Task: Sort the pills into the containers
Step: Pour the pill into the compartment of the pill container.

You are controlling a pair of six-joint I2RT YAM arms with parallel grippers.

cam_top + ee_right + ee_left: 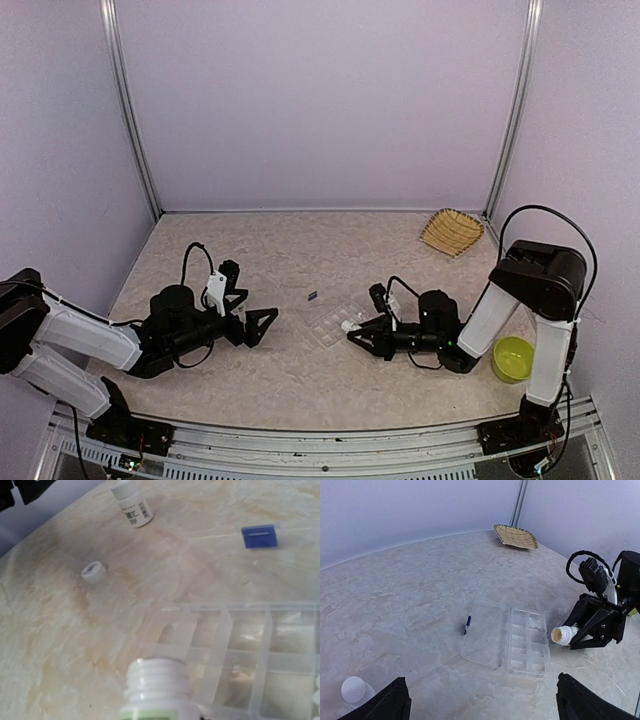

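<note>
The clear compartment box (527,641) lies open on the table, its lid (487,632) flat to the left; it also shows in the top view (335,322) and the right wrist view (250,650). A few white specks, perhaps pills (536,625), sit in one far compartment. My right gripper (358,335) is shut on an uncapped white bottle (562,635), held on its side with its threaded neck (157,682) at the box's near-right edge. My left gripper (485,710) hangs open left of the box, nothing between its fingers.
A small blue piece (467,625) lies just left of the lid. A capped white bottle (132,505) and a loose white cap (94,572) stand near the left gripper. A woven basket (451,231) sits back right, a lime-green bowl (512,359) by the right arm's base.
</note>
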